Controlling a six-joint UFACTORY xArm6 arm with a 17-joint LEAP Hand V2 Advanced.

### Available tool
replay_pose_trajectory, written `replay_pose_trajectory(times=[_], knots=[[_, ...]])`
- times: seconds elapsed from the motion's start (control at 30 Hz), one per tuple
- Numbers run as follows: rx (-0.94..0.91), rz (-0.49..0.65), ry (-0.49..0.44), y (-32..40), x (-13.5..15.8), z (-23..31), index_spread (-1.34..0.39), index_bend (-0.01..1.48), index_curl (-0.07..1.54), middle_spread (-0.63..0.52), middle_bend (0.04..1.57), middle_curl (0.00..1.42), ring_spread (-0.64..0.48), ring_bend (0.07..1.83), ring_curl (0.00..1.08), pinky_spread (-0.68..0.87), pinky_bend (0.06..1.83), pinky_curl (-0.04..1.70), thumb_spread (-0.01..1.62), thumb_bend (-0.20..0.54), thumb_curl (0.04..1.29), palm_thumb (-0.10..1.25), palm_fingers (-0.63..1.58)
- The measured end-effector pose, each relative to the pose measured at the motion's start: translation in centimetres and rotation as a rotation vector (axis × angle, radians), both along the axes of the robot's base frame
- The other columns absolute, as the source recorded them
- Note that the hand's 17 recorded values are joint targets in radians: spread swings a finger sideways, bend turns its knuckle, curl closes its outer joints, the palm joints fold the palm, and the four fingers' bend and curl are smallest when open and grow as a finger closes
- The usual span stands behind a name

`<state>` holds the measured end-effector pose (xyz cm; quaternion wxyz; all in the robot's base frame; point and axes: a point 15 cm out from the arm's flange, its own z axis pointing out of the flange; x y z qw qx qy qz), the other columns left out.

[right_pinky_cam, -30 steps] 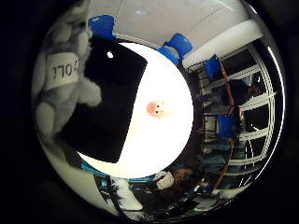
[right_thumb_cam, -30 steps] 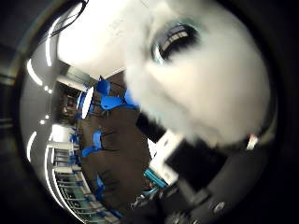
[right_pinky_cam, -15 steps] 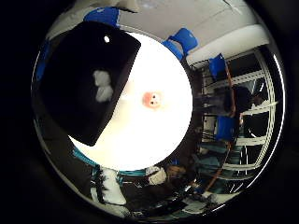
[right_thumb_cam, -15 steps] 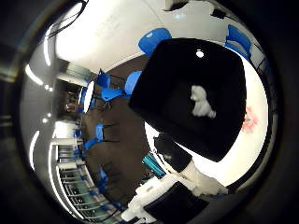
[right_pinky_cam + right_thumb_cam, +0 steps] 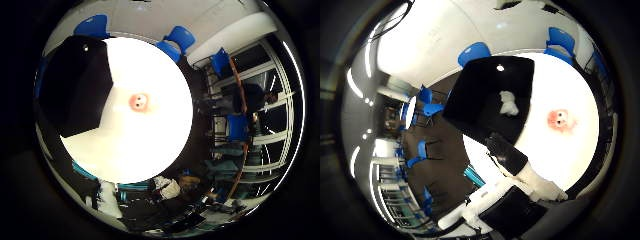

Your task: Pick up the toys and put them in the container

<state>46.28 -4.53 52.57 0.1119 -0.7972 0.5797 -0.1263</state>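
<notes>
A small white plush toy point(image 5: 508, 103) lies inside the black container point(image 5: 480, 95), which stands on the round white table point(image 5: 555, 155). A pink toy with two eyes point(image 5: 139, 101) rests on the bare tabletop beside the container. My right hand point(image 5: 520, 167) is well above both. One black-tipped finger stretches out straight toward the container's near edge. It holds nothing and touches nothing.
Blue chairs point(image 5: 179, 37) stand around the far side of the table, and more stand on the dark floor point(image 5: 427, 107). Tall windows and furniture point(image 5: 250, 115) line one side of the room.
A second ago the white plush toy filled the thumb side view, close against my palm. It has been let go and now lies in the container, and the hand has drawn back.
</notes>
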Motion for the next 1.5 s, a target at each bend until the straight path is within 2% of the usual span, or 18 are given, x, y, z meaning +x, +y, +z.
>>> replay_pose_trajectory(times=[0.1,0.27,0.53,0.67,0.83,1.07,1.5], knots=[[-0.014,-0.056,-0.016,-4.4,0.7,-0.5,-0.46,0.16,0.27,0.01,0.23,0.33,0.18,0.45,0.23,0.42,0.55,0.32,1.16,-0.018,0.33,0.61,0.18],[-0.007,-0.089,0.031,-9.2,1.7,-3.7,-0.45,0.15,0.27,0.0,0.22,0.33,0.18,0.45,0.22,0.42,0.54,0.31,1.16,-0.019,0.33,0.61,0.19],[-0.007,-0.033,0.165,-13.3,4.5,-12.2,-0.43,0.16,0.27,0.01,0.21,0.33,0.18,0.39,0.22,0.41,0.51,0.29,1.15,-0.02,0.34,0.62,0.13],[-0.06,-0.024,0.197,-14.9,6.0,-15.1,-0.43,0.16,0.27,0.01,0.21,0.33,0.18,0.38,0.22,0.4,0.5,0.28,1.14,-0.022,0.34,0.62,0.13],[-0.128,0.018,0.243,-14.8,8.3,-19.1,-0.43,0.16,0.27,0.01,0.2,0.33,0.18,0.36,0.22,0.41,0.49,0.28,1.13,-0.022,0.34,0.61,0.13],[-0.166,0.063,0.253,-13.4,11.6,-24.0,-0.42,0.16,0.27,0.01,0.2,0.33,0.18,0.35,0.23,0.41,0.48,0.28,1.12,-0.021,0.34,0.61,0.14],[-0.183,0.086,0.324,-11.3,13.7,-31.8,-0.42,0.16,0.26,0.01,0.2,0.33,0.18,0.34,0.24,0.41,0.46,0.28,1.11,-0.022,0.33,0.6,0.14]])
